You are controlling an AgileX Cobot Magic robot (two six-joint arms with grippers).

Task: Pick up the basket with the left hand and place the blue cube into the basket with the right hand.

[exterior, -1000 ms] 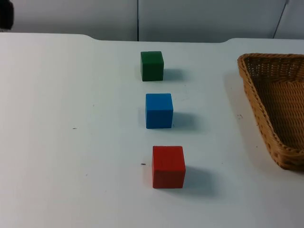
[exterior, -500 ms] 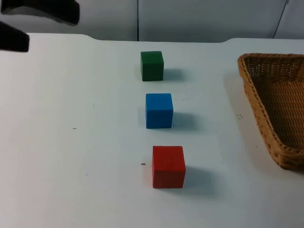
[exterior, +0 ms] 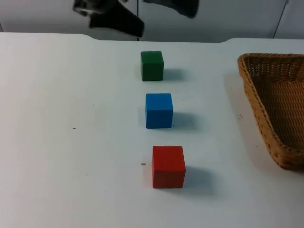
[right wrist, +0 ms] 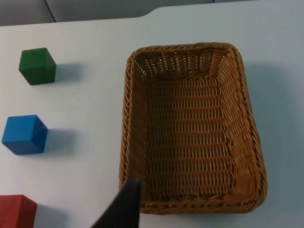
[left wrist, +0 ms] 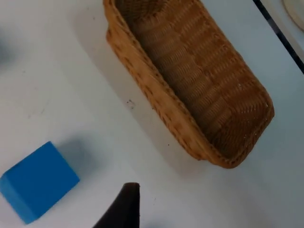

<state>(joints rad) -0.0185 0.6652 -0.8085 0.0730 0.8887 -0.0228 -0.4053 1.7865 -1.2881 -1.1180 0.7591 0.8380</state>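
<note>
Lab bench: white table (exterior: pixel 71 166), grey partition (exterior: pixel 213 19)

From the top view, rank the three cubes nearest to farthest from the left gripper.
Left gripper is above the table's far edge.
1. Green cube, far end of the row.
2. Blue cube, middle.
3. Red cube, closest to the camera.

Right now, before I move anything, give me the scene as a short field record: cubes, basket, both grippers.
blue cube: middle of the row, on the table, untouched
green cube: far end of the row
red cube: near end of the row
wicker basket: empty, resting on the table to the right of the cubes
left gripper: raised above the far table edge, beyond the green cube
right gripper: above the basket's rim, waiting
</note>
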